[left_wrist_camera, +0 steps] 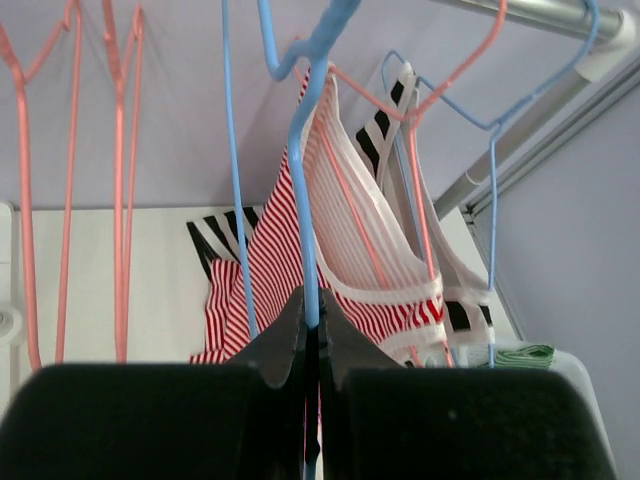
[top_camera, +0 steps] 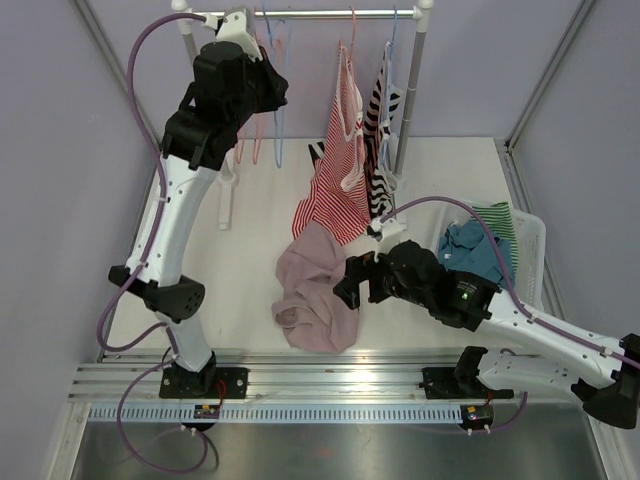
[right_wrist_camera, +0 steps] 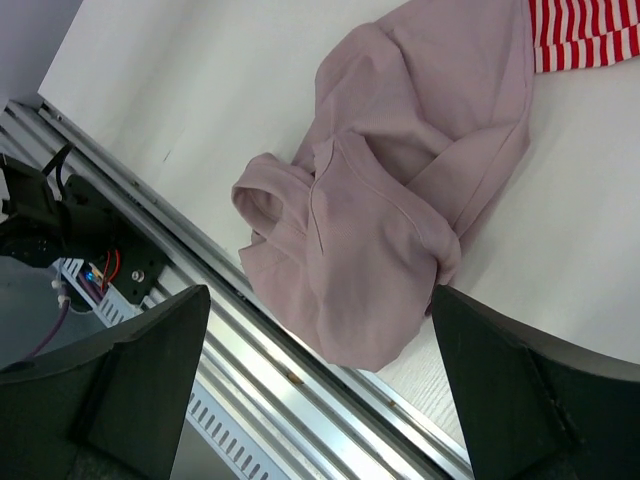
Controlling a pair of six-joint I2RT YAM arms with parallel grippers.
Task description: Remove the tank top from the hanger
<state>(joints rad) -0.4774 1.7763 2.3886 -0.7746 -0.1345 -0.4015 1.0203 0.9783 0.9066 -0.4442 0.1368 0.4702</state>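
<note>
My left gripper (top_camera: 272,88) is raised to the rail and shut on the wire of an empty blue hanger (left_wrist_camera: 302,170); its jaws pinch the wire in the left wrist view (left_wrist_camera: 312,308). A red-and-white striped tank top (top_camera: 338,175) hangs on a pink hanger just right of it, also in the left wrist view (left_wrist_camera: 340,250). A black-and-white striped top (top_camera: 385,130) hangs behind it. A pink tank top (top_camera: 315,290) lies crumpled on the table. My right gripper (top_camera: 350,282) is open and empty, hovering above the pink top (right_wrist_camera: 390,220) in the right wrist view (right_wrist_camera: 318,300).
Empty pink hangers (left_wrist_camera: 70,200) hang on the rail (top_camera: 320,14) left of the blue one. The rack's white post (top_camera: 412,90) stands at the right. A white basket (top_camera: 528,240) with blue and green clothes stands at the right. The metal rail edge (right_wrist_camera: 260,350) runs along the near side.
</note>
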